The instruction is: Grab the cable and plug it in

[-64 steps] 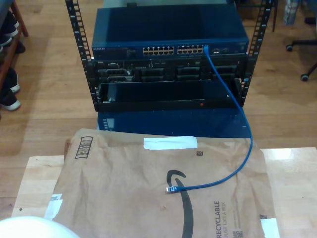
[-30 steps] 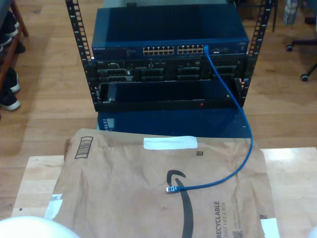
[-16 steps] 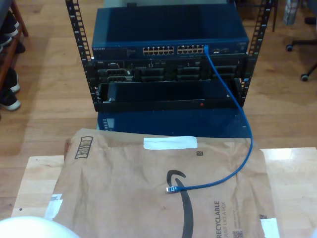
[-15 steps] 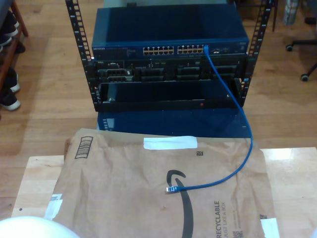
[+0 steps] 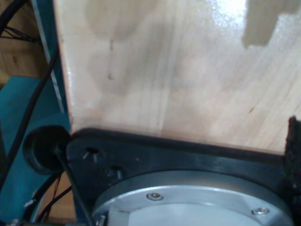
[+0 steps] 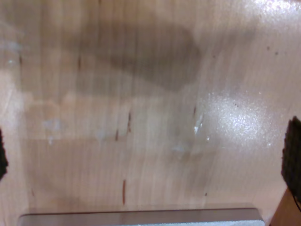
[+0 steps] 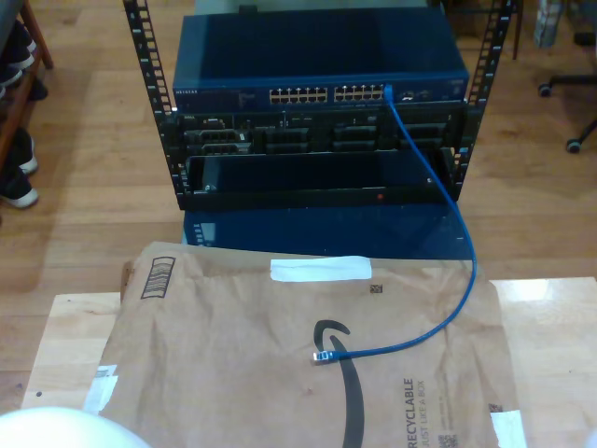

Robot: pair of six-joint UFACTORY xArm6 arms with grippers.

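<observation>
Blue cable [image 7: 448,219]: one end in switch [image 7: 322,70], clear plug [image 7: 322,357] on cardboard [image 7: 233,373]; both pincers open.

- Setting: an office or networking test room.
- Open black perforated-rail equipment rack [image 7: 149,103] standing on wood-plank floor [image 7: 84,196].
- Blue rack-mounted network switch [image 7: 322,65] with a row of ports; darker units below it.
- Castors of a rolling office chair [image 7: 574,89] at the exterior view's right.
- Pale wooden tabletop [image 7: 65,345] under a flattened brown cardboard sheet [image 7: 233,373].
</observation>
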